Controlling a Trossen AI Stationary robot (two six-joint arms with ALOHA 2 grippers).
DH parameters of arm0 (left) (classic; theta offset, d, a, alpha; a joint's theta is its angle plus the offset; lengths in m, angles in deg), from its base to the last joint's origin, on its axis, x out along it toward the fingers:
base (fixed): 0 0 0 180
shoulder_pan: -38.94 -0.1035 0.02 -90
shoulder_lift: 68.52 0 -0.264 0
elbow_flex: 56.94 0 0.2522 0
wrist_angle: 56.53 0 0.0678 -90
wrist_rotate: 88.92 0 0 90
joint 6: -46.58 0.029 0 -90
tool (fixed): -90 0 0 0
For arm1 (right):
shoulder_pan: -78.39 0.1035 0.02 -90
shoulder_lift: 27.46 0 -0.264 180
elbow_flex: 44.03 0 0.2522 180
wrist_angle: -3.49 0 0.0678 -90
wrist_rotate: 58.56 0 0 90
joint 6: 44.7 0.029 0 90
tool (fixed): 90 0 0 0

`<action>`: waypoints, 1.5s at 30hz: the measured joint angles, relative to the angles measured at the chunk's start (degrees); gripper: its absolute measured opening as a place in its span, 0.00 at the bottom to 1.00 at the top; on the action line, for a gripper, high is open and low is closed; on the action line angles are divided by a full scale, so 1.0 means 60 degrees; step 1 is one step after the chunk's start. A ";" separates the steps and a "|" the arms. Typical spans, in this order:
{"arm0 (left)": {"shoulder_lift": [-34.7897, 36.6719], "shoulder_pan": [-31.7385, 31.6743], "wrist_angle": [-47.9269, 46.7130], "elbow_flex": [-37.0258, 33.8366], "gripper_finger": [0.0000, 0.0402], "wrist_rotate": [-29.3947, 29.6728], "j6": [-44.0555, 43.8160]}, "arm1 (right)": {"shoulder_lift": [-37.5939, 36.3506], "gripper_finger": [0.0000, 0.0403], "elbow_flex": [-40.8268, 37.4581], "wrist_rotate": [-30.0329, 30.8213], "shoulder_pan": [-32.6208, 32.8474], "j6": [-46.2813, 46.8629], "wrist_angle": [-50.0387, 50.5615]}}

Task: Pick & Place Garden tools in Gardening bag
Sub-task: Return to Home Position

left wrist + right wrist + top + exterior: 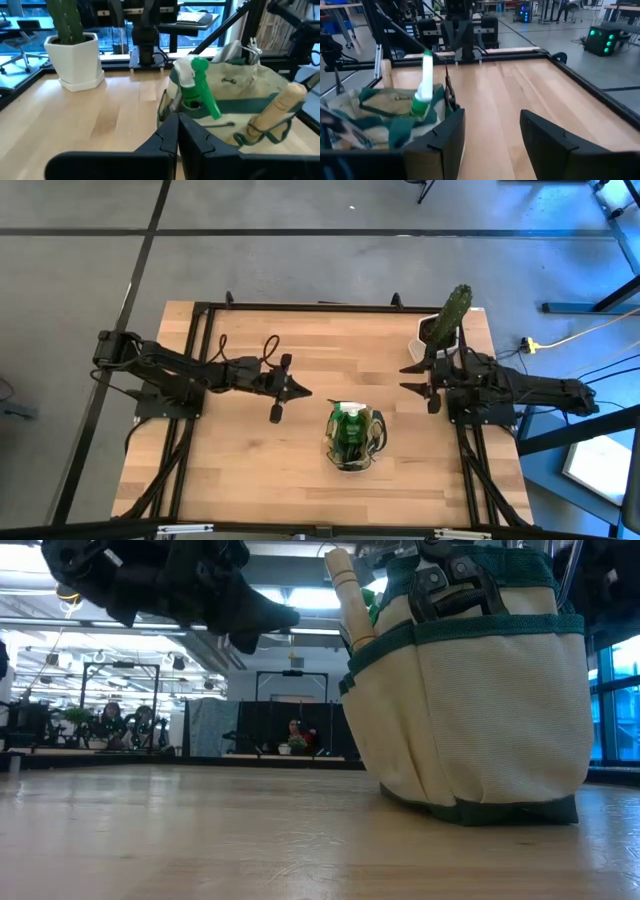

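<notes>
The beige and green gardening bag (353,436) stands upright on its base near the table's middle. The green spray bottle (199,86) sticks up out of it, a wooden tool handle (349,596) leans out of a side pocket, and black pruner handles (448,585) show at its rim. My left gripper (303,391) is shut and empty, raised above the table to the bag's left. My right gripper (408,378) is open and empty, to the bag's right and farther back, near the cactus pot.
A cactus in a white hexagonal pot (447,323) stands at the table's far right corner, close to my right arm. The wooden table top (250,460) lies bare to the left of and in front of the bag.
</notes>
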 joint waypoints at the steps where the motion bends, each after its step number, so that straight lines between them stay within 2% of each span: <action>1: 0.0000 0.0027 0.0113 -0.0088 0.01 0.0002 -0.0042 | -0.0224 0.48 -0.0233 0.0004 0.0000 0.0032 -0.0021; 8: 0.0000 0.0053 0.0970 -0.0476 0.00 0.0016 -0.0251 | -0.1230 0.48 -0.0879 -0.0138 0.0007 -0.0161 -0.0216; 17: 0.0000 0.0095 0.1009 -0.0479 0.01 0.0029 -0.0262 | -0.2325 0.48 -0.1504 -0.0231 0.0007 -0.0414 -0.0312; 26: 0.0000 0.0198 0.1002 -0.0479 0.01 0.0094 -0.0262 | -0.2322 0.48 -0.1919 -0.0226 0.0022 -0.0842 -0.1325; 34: 0.0000 0.0463 0.1002 -0.0479 0.02 0.0320 -0.0244 | -0.2271 0.48 -0.1951 -0.0081 0.0022 -0.0773 -0.1358; 40: 0.0000 0.0518 0.1002 -0.0479 0.02 0.0362 -0.0255 | -0.2267 0.48 -0.1951 0.0575 0.0026 0.0365 -0.1288; 45: 0.0000 0.0658 0.1021 -0.0479 0.01 0.0362 -0.0208 | -0.2267 0.48 -0.1951 0.0620 0.0026 0.0812 -0.1277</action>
